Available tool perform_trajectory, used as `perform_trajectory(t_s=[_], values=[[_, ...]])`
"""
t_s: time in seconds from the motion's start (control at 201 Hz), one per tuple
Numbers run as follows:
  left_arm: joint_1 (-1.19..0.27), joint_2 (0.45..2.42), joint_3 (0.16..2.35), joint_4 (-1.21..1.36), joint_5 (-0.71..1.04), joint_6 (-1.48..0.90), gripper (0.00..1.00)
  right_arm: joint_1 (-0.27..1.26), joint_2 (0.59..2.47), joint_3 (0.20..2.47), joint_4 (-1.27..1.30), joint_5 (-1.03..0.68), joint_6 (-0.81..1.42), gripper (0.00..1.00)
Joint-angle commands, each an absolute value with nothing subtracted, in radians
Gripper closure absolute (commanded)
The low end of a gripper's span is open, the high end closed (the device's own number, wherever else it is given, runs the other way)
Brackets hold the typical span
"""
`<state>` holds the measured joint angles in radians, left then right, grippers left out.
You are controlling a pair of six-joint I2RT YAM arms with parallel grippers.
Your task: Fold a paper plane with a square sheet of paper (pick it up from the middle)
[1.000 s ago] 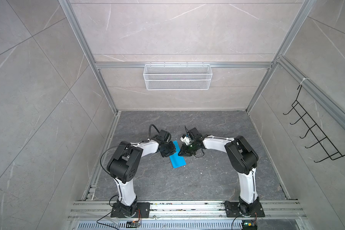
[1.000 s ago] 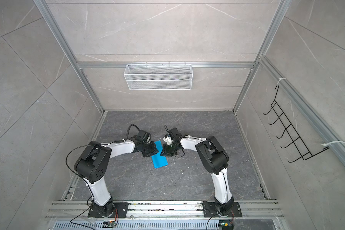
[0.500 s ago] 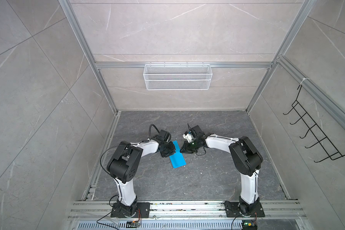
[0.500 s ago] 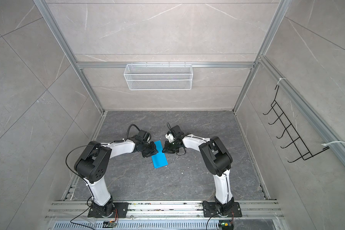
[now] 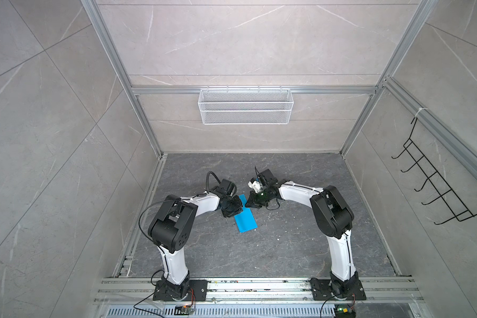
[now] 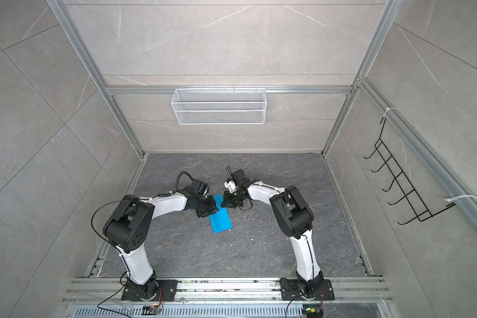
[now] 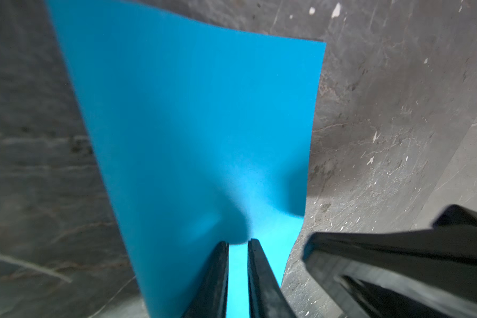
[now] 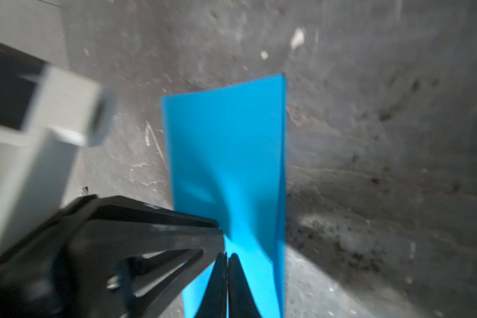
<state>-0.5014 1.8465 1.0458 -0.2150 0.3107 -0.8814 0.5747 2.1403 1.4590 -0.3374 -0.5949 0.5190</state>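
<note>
The folded paper (image 5: 245,220) lies mid-tabletop (image 5: 287,247), near end free. Farther, our left gripper (image 7: 238,242) presses it, jaws narrowly apart; our right gripper (image 8: 227,256), jaws together, meets its edge. Uneven pulling may skew or tear it.

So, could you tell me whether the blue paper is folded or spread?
Folded: the paper is a narrow rectangle, with a second layer showing beneath.

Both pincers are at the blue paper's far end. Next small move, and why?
Probably raise the right pincer slightly: it is shut at the far end of the paper, which buckles at its tip, while the left pincer touches the paper alongside.
</note>
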Motion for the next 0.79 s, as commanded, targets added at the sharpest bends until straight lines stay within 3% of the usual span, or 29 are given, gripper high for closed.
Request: perform_trajectory(t_s=[0.0,0.787], values=[[-0.505,1.890,1.040,-0.331,0.276,-0.859,0.80,0.582,2.169,1.495,-0.383,-0.609,0.494,0.91],[-0.503,1.791,1.109,-0.322,0.328,-0.830,0.75,0.597,2.285,1.505,-0.548,-0.414,0.420,0.92]])
